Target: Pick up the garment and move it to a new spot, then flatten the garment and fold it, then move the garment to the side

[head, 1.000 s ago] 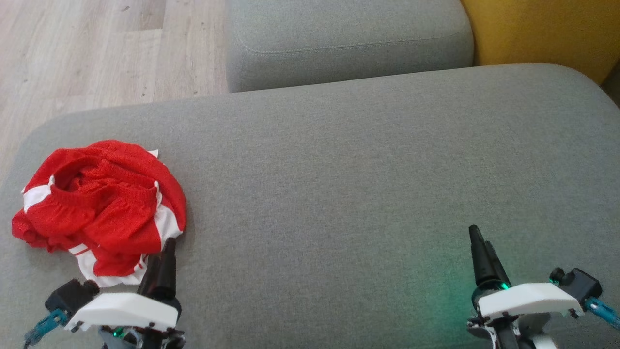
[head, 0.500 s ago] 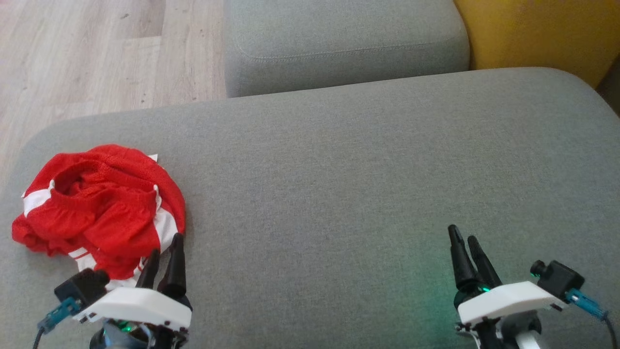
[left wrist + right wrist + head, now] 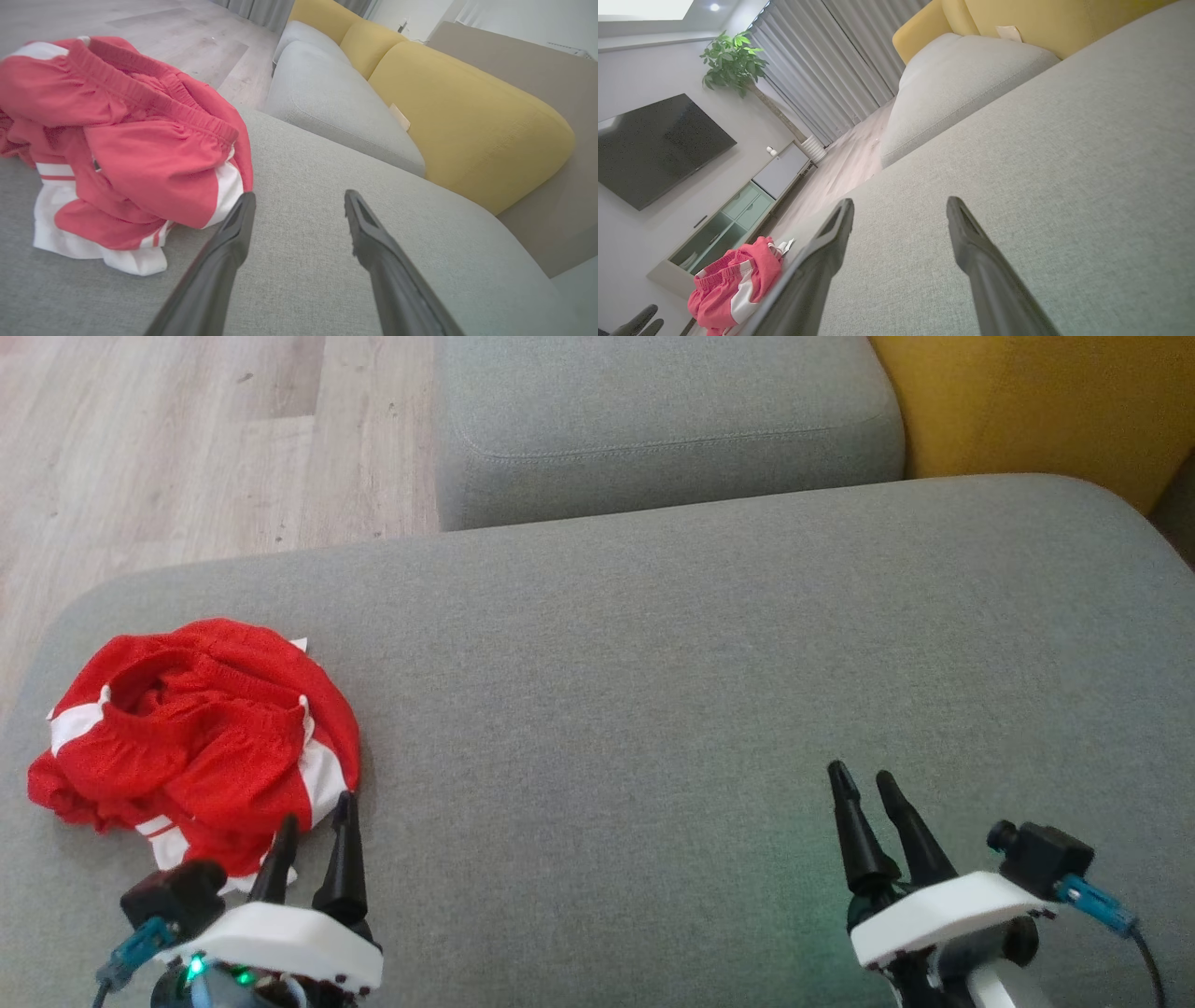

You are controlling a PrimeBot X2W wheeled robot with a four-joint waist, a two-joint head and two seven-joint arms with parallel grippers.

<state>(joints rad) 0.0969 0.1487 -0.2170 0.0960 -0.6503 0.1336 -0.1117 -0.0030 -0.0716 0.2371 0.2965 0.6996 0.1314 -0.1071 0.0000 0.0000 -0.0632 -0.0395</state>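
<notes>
Lower left of the head view: left gripper (image 3: 316, 810), white housing with green lights. Its two dark fingers are parted to a moderate gap with nothing between them, and the tips point up the frame at the near edge of the garment. Lower right of the head view: right gripper (image 3: 860, 772), same build. Its fingers are also spread, the gap showing wider in the right wrist view, and they hold nothing. It hangs over bare grey fabric, with a green glow on the cloth beside it. Left of the head view, just above the left gripper: garment (image 3: 201, 737), red mesh with white panels and an elasticated band. It lies crumpled in a heap near the left end of the large grey seat cushion (image 3: 653, 709). In the left wrist view it occupies the upper left, with a white stripe right beside the tip of the left-hand finger; whether they touch cannot be told. In the right wrist view the same heap sits at the lower left. Upper middle of the head view: second grey cushion (image 3: 653, 420), set against the far edge of the first. Upper right: yellow cushion (image 3: 1046, 401). Upper left: pale wood floor (image 3: 187, 448). Farthest, on the left side of the right wrist view: low cabinet (image 3: 738, 214), dark wall-mounted television (image 3: 654, 149), leafy potted plant (image 3: 733, 60), grey curtains (image 3: 831, 70).
</notes>
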